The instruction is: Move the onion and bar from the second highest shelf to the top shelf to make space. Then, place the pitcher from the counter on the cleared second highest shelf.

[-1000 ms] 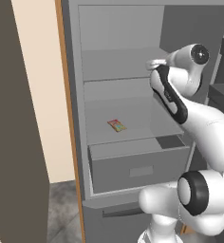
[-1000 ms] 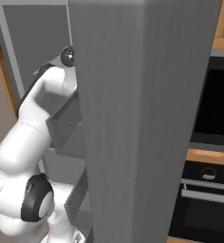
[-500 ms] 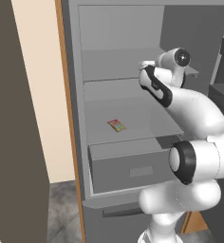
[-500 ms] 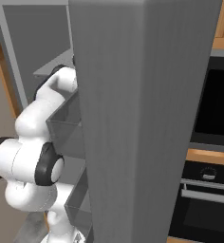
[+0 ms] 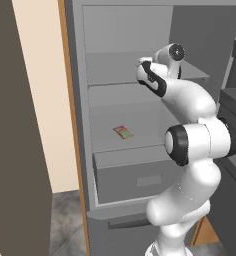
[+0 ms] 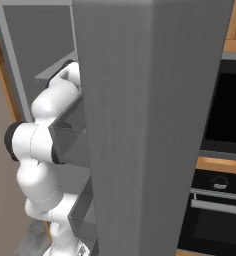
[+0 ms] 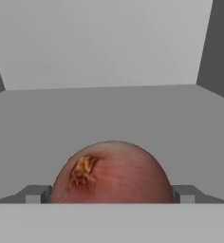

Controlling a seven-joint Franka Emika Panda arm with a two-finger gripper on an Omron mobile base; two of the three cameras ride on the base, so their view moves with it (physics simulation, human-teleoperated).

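The reddish-brown onion [image 7: 113, 173] sits between my fingertips [image 7: 35, 193] in the hand view, and my gripper [image 7: 113, 193] is shut on it. Grey shelf floor and the fridge's back wall lie beyond it. In the left base view my hand [image 5: 151, 77] reaches into the fridge at the level of the top shelf [image 5: 110, 75]. The yellow-red bar [image 5: 123, 132] lies flat on the second highest shelf [image 5: 102, 117], below and left of my hand. The pitcher and the counter are out of view.
A grey drawer box [image 5: 135, 175] juts out under the second highest shelf. The open fridge door [image 6: 150, 125] stands close on the right, with door bins [image 6: 70, 125] beside my arm. A black wall oven [image 6: 222, 115] is further right. A beige wall [image 5: 40, 100] flanks the fridge's left.
My arm has swung left and slightly up, carrying my hand deeper into the fridge at top shelf height. The bar has not moved.
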